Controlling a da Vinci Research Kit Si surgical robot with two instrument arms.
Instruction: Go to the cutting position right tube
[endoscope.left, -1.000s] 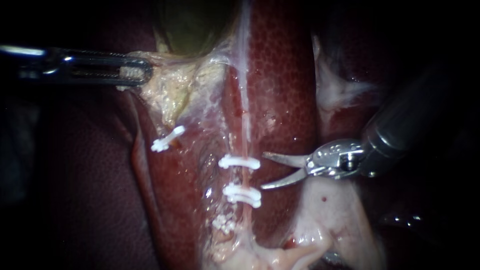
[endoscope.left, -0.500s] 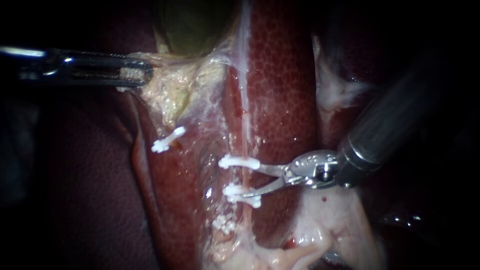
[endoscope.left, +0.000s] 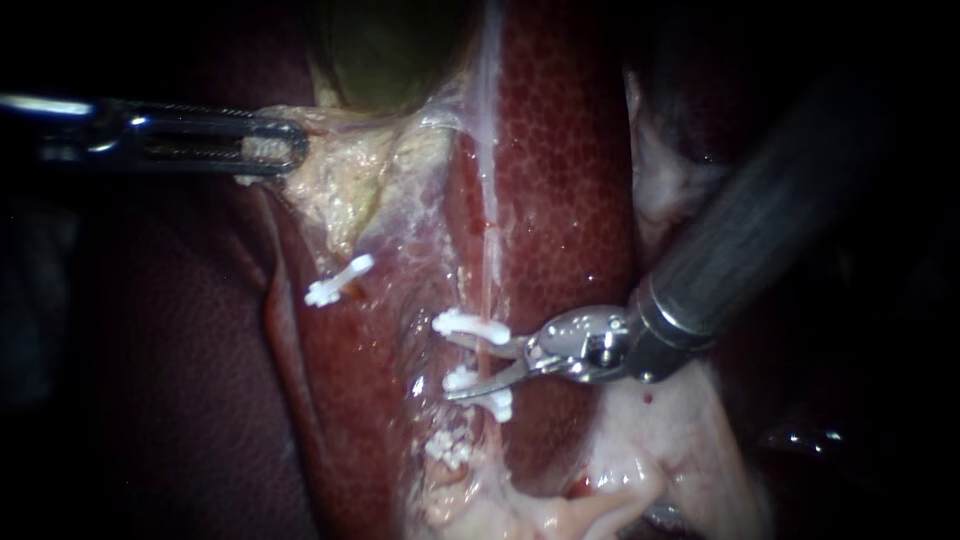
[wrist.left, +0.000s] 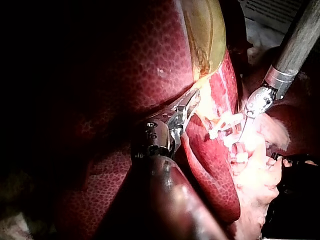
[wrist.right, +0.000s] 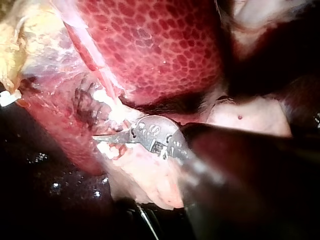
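Blades of my right instrument (endoscope.left: 462, 365) stand parted with a clear gap, and the right tube (endoscope.left: 489, 250) passes through that gap, ungripped. In the endoscope view the shaft comes in from 2 o'clock and the tips point toward 9 o'clock. The tube is a thin pale strand running from 12 to 6 o'clock over the red liver (endoscope.left: 570, 180). The stretch inside my blades lies between two white clips. The upper clip (endoscope.left: 478, 325) sits just beside the upper blade at its 12 o'clock, and the lower blade crosses the lower clip (endoscope.left: 460, 379). Off toward 10 o'clock, my left instrument (endoscope.left: 270, 147) is clamped on pale tissue (endoscope.left: 340, 180) at 6 o'clock of the greenish gallbladder (endoscope.left: 385, 60), well apart from the tube.
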